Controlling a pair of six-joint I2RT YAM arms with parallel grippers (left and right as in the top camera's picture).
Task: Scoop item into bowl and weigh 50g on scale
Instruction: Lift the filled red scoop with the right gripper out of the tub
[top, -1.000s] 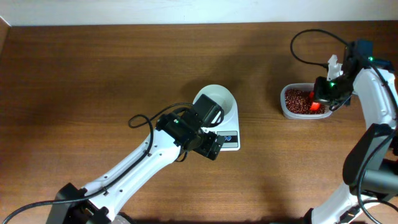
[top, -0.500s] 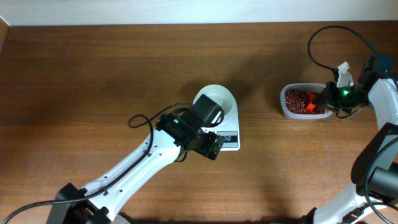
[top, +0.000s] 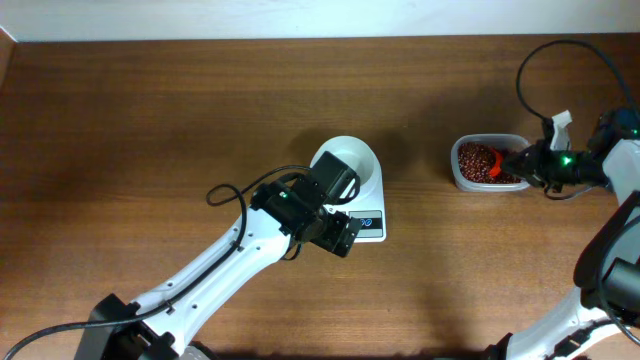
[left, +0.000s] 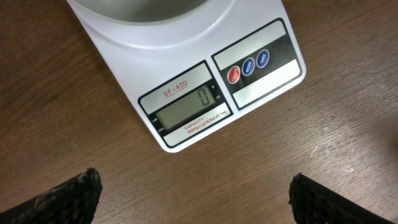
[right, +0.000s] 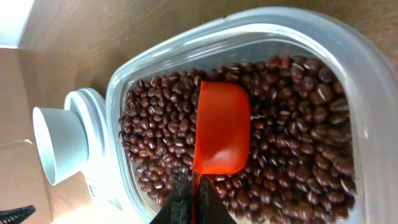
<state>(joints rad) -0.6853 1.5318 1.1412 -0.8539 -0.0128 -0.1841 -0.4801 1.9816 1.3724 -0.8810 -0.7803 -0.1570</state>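
Observation:
The white bowl (top: 348, 164) stands on the white scale (top: 372, 226) at mid table. In the left wrist view the scale (left: 186, 81) shows 0 on its display, and the bowl's base (left: 149, 7) sits at the top edge. My left gripper (top: 340, 236) hovers over the scale's front edge, open and empty (left: 198, 200). The red-brown beans (top: 474, 160) fill a clear plastic container (top: 458, 176) at the right. My right gripper (top: 532, 163) is shut (right: 191, 202) on the handle of a red scoop (right: 222, 127), which is dug into the beans (right: 298, 168).
The clear container's rim (right: 373, 93) curves round the beans. The white bowl on the scale (right: 59, 144) shows small beyond the container in the right wrist view. Black cables loop above the right arm (top: 560, 50) and beside the left arm (top: 225, 192).
My right arm has swung out to the right, tilting the scoop in the beans. The left arm, bowl and scale have not moved.

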